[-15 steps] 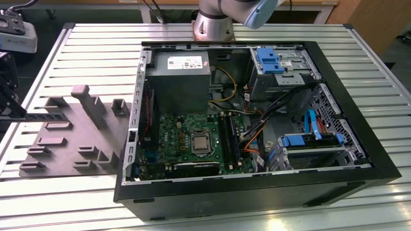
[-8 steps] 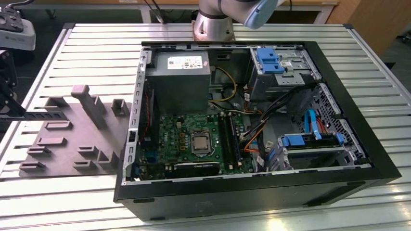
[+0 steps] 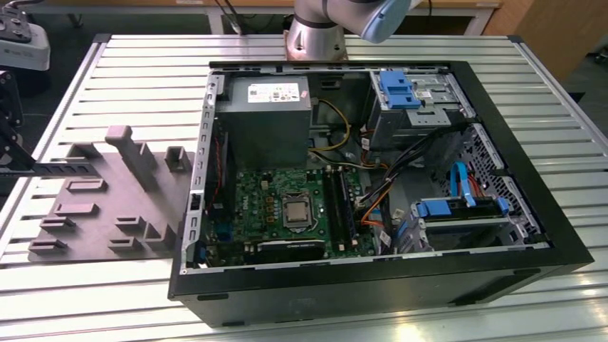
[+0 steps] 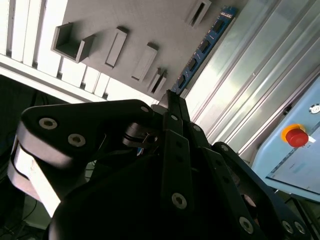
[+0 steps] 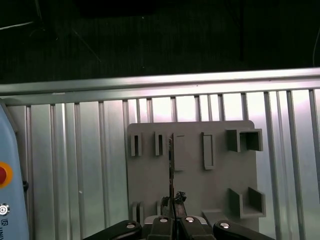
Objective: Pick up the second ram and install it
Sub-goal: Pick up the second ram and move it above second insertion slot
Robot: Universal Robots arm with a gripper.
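Slatted metal table (image 3: 142, 71); grey holder plate (image 3: 105, 206) at exterior view's left, open PC case (image 3: 380, 285) centre-right w/ green board (image 3: 256, 199) inside. Your gripper (image 5: 173, 204) pinches the ram (image 4: 203, 47) betw. its fingers.

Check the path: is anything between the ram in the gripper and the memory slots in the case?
Yes. The gripper grips the ram at the grey fixture plate. Its tall post and the case wall stand between the ram and the memory slots. The case is open on top.

Matt black end effector (image 4: 172, 97), matt plastic plate (image 5: 200, 185), glossy metal table (image 5: 75, 165).
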